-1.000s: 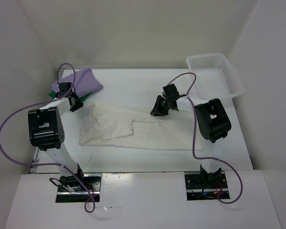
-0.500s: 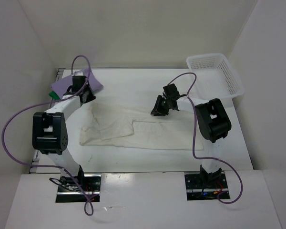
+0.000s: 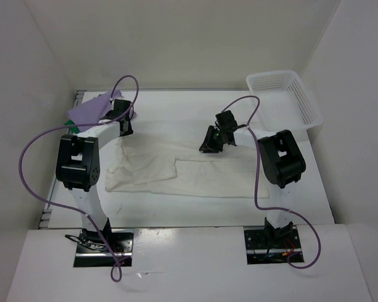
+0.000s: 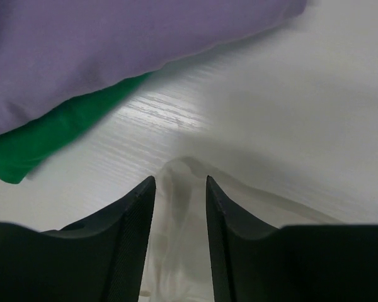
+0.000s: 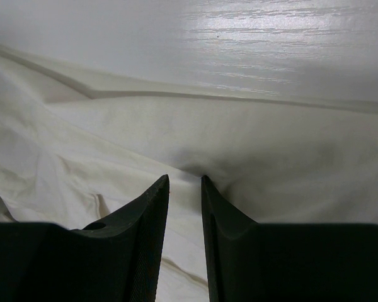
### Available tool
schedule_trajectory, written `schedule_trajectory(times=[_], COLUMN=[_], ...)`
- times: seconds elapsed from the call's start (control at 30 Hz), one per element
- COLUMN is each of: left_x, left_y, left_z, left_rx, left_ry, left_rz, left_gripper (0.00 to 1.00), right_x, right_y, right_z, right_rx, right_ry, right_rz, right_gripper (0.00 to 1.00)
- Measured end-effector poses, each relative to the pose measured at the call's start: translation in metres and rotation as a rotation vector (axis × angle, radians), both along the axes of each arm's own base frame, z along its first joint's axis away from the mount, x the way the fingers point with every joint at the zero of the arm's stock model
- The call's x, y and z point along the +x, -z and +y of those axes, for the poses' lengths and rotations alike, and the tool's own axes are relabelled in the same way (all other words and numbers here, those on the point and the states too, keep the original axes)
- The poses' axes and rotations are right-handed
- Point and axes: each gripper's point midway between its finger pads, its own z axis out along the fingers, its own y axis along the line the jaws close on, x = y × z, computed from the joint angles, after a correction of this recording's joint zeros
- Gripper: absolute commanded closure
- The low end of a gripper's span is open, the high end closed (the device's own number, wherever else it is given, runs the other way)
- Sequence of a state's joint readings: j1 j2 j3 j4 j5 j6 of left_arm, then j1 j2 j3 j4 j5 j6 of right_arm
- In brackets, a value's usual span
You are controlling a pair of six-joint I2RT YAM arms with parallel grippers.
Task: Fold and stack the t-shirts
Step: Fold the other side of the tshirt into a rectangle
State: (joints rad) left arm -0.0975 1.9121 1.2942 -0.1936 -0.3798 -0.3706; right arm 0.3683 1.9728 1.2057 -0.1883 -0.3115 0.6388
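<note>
The cream t-shirt (image 3: 176, 171) lies spread out across the middle of the table. The lavender t-shirt (image 3: 88, 109) sits folded at the back left on top of the green t-shirt (image 3: 71, 124); both also show in the left wrist view, lavender (image 4: 113, 50) over green (image 4: 57, 135). My left gripper (image 3: 123, 129) is at the cream shirt's back left corner, its jaws part open above a ridge of cream cloth (image 4: 176, 207). My right gripper (image 3: 208, 148) is part open on the cream shirt's back edge (image 5: 252, 145), with cloth puckered at its tips.
A white mesh basket (image 3: 305, 107) stands at the back right corner. White walls close in the table at the left, back and right. Purple cables loop from both arms.
My left arm has swung from the table's left side back and right to the cream shirt's back left corner. The right arm and the shirt have not moved.
</note>
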Motion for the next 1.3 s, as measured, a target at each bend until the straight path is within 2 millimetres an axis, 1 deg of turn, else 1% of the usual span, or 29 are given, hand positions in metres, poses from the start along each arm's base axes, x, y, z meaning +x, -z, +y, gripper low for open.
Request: schedule_trajectory(times=[0.1, 0.13, 0.17, 0.3, 0.4, 0.43, 0.47, 0.57, 0.67, 0.7, 0.83, 0.87, 1.03, 1.13, 1.23, 1.3], left_x=[0.000, 0.000, -0.001, -0.003, -0.004, -0.004, -0.004, -0.003, -0.006, -0.008, -0.018, -0.018, -0.017, -0.017, -0.017, -0.017], left_y=[0.000, 0.001, 0.003, 0.012, 0.015, 0.015, 0.015, 0.016, 0.020, 0.022, 0.027, 0.027, 0.026, 0.026, 0.027, 0.028], left_z=[0.004, 0.004, 0.005, 0.007, 0.010, 0.011, 0.012, 0.012, 0.011, 0.010, 0.009, 0.008, 0.007, 0.008, 0.012, 0.020], left_rx=[0.017, 0.020, 0.023, 0.025, 0.022, 0.020, 0.019, 0.016, 0.006, 0.002, -0.009, -0.011, -0.016, -0.017, -0.035, -0.060], left_ry=[-0.012, -0.011, -0.012, -0.016, -0.020, -0.021, -0.023, -0.018, -0.017, -0.015, -0.005, -0.004, -0.001, -0.002, -0.009, -0.022], left_rz=[0.000, 0.004, 0.007, 0.028, 0.035, 0.035, 0.035, 0.032, 0.029, 0.032, 0.046, 0.045, 0.038, 0.037, 0.038, 0.038], left_gripper=[0.65, 0.69, 0.76, 0.86, 0.86, 0.82, 0.76, 0.50, 0.50, 0.55, 0.62, 0.65, 0.74, 0.77, 0.77, 0.72], right_x=[0.000, 0.000, 0.000, 0.000, 0.000, 0.000, 0.000, 0.000, 0.000, 0.000, 0.000, 0.000, 0.000, 0.000, 0.000, 0.000], right_y=[0.000, 0.000, 0.000, 0.000, 0.000, 0.000, 0.000, 0.000, 0.000, 0.000, 0.000, 0.000, 0.000, 0.000, 0.000, 0.000], right_z=[0.000, 0.000, 0.000, 0.000, 0.000, 0.000, 0.000, 0.000, 0.000, 0.000, 0.000, 0.000, 0.000, 0.000, -0.001, -0.001], right_rx=[0.000, 0.000, 0.000, 0.000, 0.000, 0.000, 0.000, 0.000, -0.001, 0.000, -0.001, -0.001, -0.001, -0.001, -0.003, -0.004], right_ry=[0.000, 0.000, 0.000, 0.000, 0.000, 0.000, 0.000, 0.000, 0.000, 0.000, 0.000, 0.000, 0.000, 0.001, 0.002, 0.003], right_rz=[0.000, 0.000, 0.000, 0.000, 0.000, 0.000, 0.000, 0.000, 0.000, 0.000, 0.000, 0.000, 0.000, 0.000, 0.000, -0.001], right_gripper=[0.66, 0.66, 0.66, 0.66, 0.66, 0.66, 0.66, 0.66, 0.66, 0.66, 0.66, 0.66, 0.66, 0.66, 0.66, 0.66])
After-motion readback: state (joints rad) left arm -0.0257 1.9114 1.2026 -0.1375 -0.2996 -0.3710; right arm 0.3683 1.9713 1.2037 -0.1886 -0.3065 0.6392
